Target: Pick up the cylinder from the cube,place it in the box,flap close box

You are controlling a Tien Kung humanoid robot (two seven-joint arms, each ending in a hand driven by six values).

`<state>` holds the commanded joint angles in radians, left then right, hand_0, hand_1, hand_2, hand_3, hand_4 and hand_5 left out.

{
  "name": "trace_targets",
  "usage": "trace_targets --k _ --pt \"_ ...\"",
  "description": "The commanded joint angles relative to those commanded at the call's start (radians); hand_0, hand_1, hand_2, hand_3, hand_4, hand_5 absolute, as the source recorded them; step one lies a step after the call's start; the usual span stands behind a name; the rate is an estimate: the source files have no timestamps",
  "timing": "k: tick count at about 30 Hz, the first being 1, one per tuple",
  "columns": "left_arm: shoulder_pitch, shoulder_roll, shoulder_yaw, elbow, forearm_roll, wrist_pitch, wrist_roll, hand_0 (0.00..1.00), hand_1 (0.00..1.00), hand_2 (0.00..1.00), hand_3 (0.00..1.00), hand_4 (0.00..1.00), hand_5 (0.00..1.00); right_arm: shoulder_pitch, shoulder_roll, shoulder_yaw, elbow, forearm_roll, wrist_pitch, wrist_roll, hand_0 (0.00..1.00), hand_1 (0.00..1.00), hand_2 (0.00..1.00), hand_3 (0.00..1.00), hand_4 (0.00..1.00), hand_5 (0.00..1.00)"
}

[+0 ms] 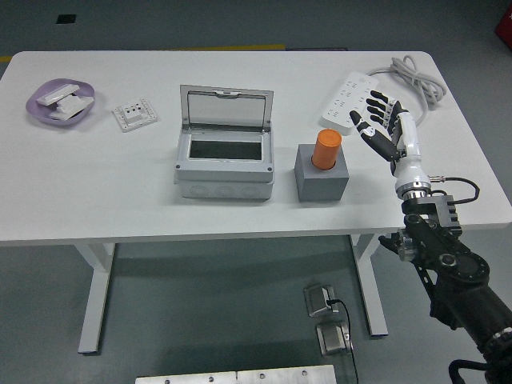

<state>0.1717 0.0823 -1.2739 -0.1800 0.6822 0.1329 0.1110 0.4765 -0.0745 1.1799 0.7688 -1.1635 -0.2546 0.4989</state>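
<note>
Head view, right hand (384, 124) raised, fingers (373, 102) spread

Even, bright overhead light fills the scene. The matte white rectangular table top (144, 184) shows no harsh glare, only a mild brightening toward the far side. Soft, short shadows sit under the table's near edge on the grey floor (224, 312). Focus is sharp throughout, with slight softness toward the corners.

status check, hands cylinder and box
Right hand open beside cube, holding nothing. Orange cylinder upright on cube. Box lid up. Path clear.
</note>
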Motion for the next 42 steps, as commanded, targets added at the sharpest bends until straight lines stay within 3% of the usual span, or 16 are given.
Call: trace_targets --k 8,18,34,42 --pt "-0.011 0.004 -0.003 0.000 0.007 -0.002 0.002 0.676 0.747 0.751 0.729 0.654 0.139 0.014 0.010 -0.086 -0.042 0.011 0.011 -0.005 0.784 0.779 0.763 0.781 0.900 0.368" --pt "-0.015 0.004 0.006 0.000 0.001 -0.007 0.005 0.676 0.740 0.744 0.728 0.654 0.141 0.030 0.015 -0.180 -0.038 0.000 0.018 -0.022 0.785 0.779 0.762 0.787 0.899 0.365" --pt "-0.036 0.014 0.022 0.000 0.011 -0.016 0.008 0.674 0.727 0.734 0.725 0.650 0.146 0.076 -0.011 -0.206 -0.087 0.009 0.026 -0.036 0.744 0.772 0.762 0.788 0.898 0.362" --pt "-0.040 0.015 0.031 0.000 0.012 -0.019 0.010 0.673 0.725 0.732 0.723 0.649 0.145 0.099 -0.003 -0.231 -0.120 0.020 0.027 -0.042 0.739 0.770 0.761 0.792 0.902 0.372"
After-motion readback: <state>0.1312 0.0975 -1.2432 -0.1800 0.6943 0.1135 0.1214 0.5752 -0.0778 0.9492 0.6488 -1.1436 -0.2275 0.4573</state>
